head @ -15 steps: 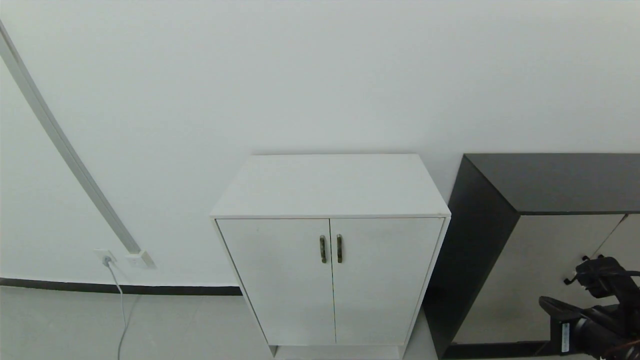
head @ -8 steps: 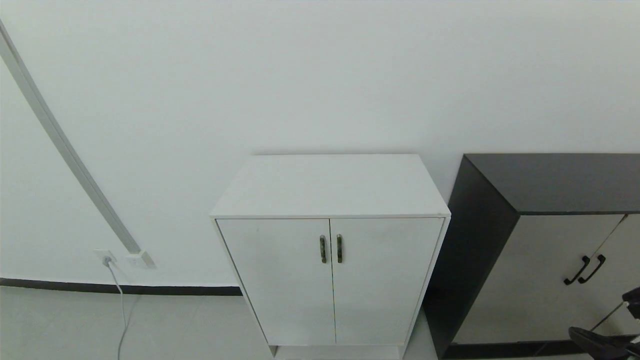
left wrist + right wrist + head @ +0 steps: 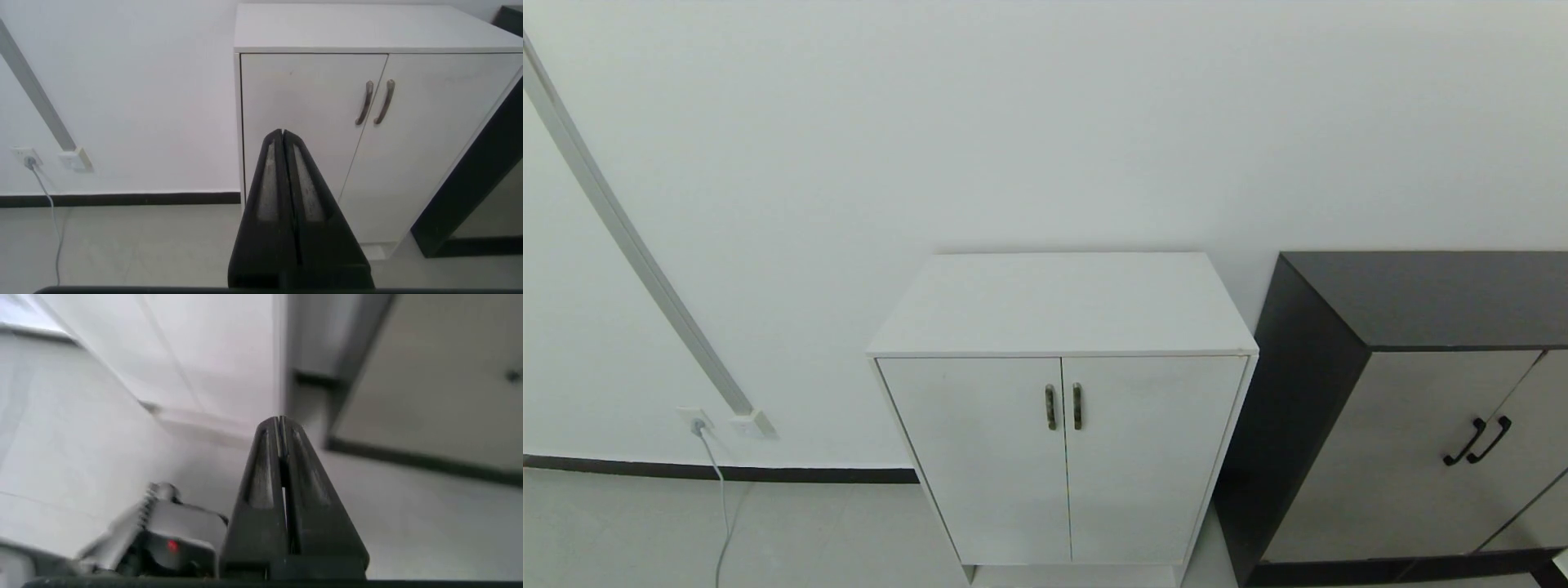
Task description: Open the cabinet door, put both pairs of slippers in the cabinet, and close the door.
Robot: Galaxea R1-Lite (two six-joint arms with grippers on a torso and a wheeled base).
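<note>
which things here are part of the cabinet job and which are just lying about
For the job:
white cabinet, both doors shut
door handles
left gripper, shut
right gripper, shut

Just there:
black cabinet, beside the white one on the robot's right
wall socket with its cable
wall trunking

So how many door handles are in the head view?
4: left bronze handle and right bronze handle at the middle of the white cabinet; left black handle and right black handle on the dark cabinet beside it, which runs off frame, so more may be hidden.
</note>
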